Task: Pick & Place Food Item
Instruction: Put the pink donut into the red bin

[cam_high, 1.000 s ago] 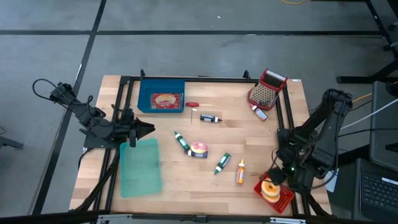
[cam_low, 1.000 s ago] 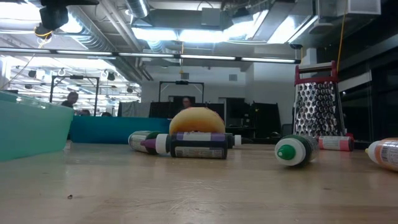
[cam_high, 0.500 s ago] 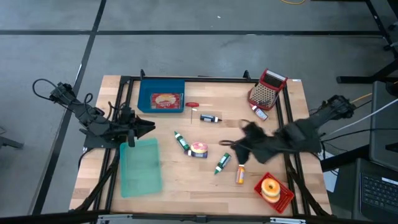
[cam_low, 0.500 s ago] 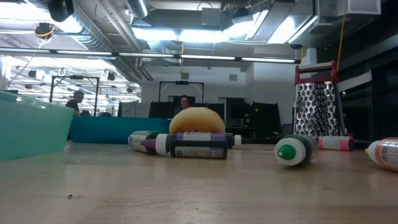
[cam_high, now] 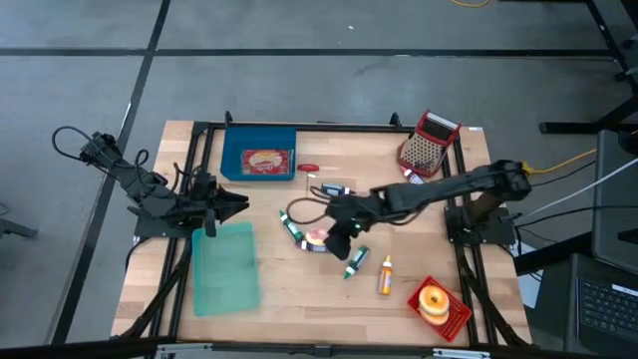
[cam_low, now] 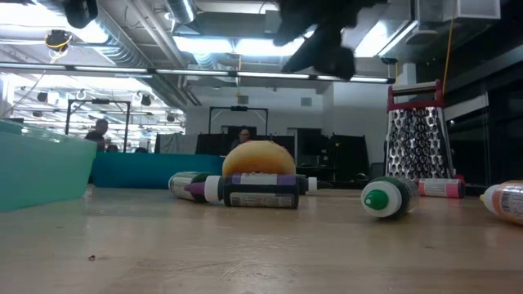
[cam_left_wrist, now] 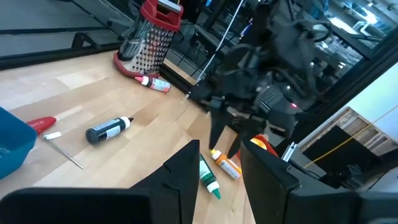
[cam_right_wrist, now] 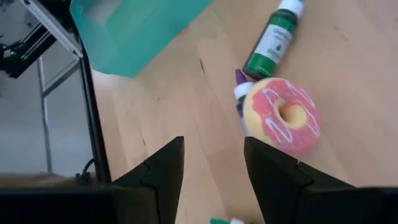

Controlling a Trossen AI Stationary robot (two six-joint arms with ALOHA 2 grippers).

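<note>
- Stretching my right arm (cam_high: 439,194) far across the wooden table (cam_high: 269,299) from its mount at the right edge, I hold it nearly level, with my right gripper (cam_high: 337,237) hanging above the cluster of small things in the middle.
- My left arm (cam_high: 150,199) waits folded at the left edge, its left gripper (cam_high: 231,206) well above the far edge of the teal bin (cam_high: 225,267); its fingers (cam_left_wrist: 186,171) stand a little apart with nothing between them.
- My right fingers (cam_right_wrist: 163,168) are spread, empty, and well above the board.
- From overhead the pink-frosted donut (cam_high: 319,237) is half hidden by my gripper; it lies mid-table, touching a purple-capped bottle (cam_high: 321,247) and just beside a green bottle (cam_high: 291,226).
- My right wrist view alone shows the donut (cam_right_wrist: 281,116) whole, frosting up, lying off to one side of the gap between my fingers rather than under it.
- At table height the donut (cam_low: 258,157) shows only as a tan dome behind the dark bottle (cam_low: 260,196), my gripper (cam_low: 323,41) dark and high above it.
- The overhead view shows a second donut (cam_high: 433,300) on a red tray (cam_high: 454,319) at the near right corner.
</note>
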